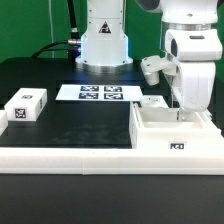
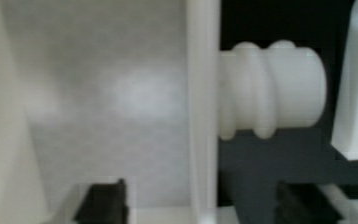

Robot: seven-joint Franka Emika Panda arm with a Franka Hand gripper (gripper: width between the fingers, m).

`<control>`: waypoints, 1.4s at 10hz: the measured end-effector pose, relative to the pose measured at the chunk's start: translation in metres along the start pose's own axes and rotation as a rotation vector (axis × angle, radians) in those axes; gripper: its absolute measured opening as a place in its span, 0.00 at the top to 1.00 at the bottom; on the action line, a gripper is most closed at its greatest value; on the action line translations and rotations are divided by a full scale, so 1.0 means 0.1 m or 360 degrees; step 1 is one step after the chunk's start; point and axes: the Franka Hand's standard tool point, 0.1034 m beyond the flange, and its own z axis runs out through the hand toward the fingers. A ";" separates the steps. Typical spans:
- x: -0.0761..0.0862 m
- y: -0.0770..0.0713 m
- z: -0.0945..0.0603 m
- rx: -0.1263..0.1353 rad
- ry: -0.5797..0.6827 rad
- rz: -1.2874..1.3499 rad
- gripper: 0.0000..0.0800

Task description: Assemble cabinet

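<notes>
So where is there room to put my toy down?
The big bare black patch in the middle, between the marker board, the small block, the long rail and the cabinet. Crowded at the exterior view's right, where the pincer is at the cabinet.

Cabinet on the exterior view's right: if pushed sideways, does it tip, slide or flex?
The cabinet looks low and wide, so it probably slides rather than tips. Its walls look like thick moulded plastic, so they are likely stiff. The smooth white finish may be slippery to grip.
</notes>
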 end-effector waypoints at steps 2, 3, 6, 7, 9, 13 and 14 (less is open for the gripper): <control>-0.01 0.00 0.00 0.0000 0.0000 0.0001 0.13; -0.01 0.00 0.00 0.0000 0.0000 0.0002 0.04; -0.02 0.00 0.00 0.0000 0.0000 0.0005 0.00; -0.02 -0.02 -0.02 -0.0002 -0.0002 0.0006 0.00; -0.01 -0.14 -0.19 -0.0018 -0.0011 0.0034 0.00; 0.19 -0.52 -0.42 -0.0034 -0.0012 0.0160 0.00; 0.16 -0.51 -0.40 -0.0030 -0.0014 0.0158 0.00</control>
